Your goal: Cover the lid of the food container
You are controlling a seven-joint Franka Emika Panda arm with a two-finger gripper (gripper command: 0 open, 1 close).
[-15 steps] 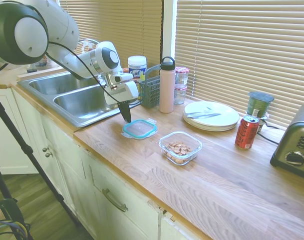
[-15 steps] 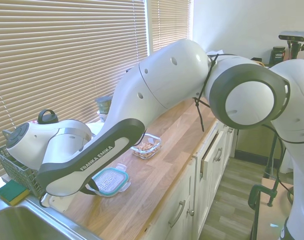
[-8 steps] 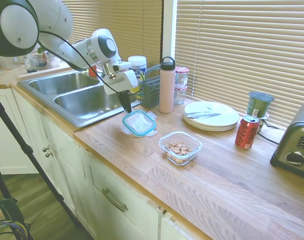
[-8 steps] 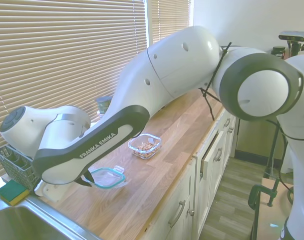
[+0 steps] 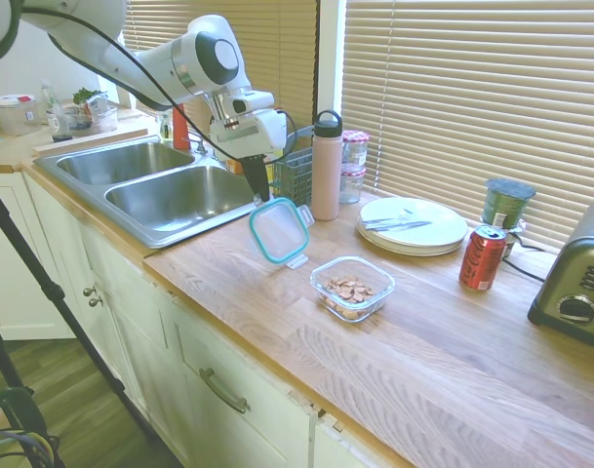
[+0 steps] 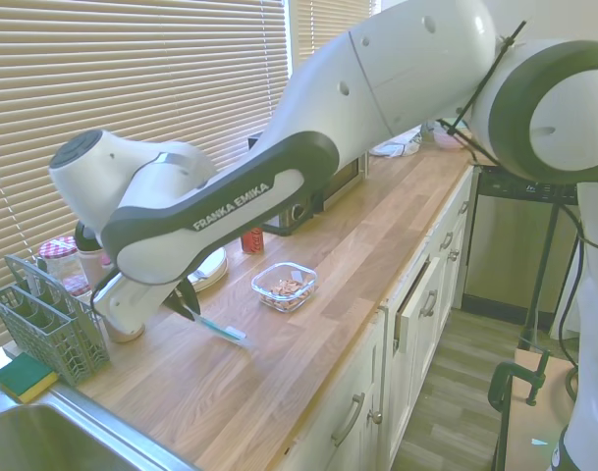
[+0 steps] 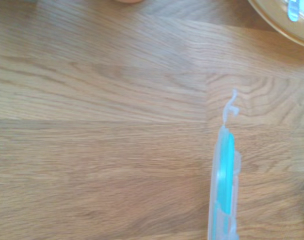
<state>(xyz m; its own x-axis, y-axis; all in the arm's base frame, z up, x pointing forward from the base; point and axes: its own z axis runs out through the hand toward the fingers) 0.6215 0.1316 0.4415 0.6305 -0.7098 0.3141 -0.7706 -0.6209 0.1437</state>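
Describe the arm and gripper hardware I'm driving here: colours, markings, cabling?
The arm is glossy white with rounded link shells and dark grey joint caps. A dark band on the forearm carries white "FRANKA EMIKA" lettering. A thin black cable runs loosely along the links to the wrist. The gripper has a boxy white body and two slim black fingers.

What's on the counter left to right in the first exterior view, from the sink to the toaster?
Sink → lid held in the pincer → food container → plate → soda can → toaster.
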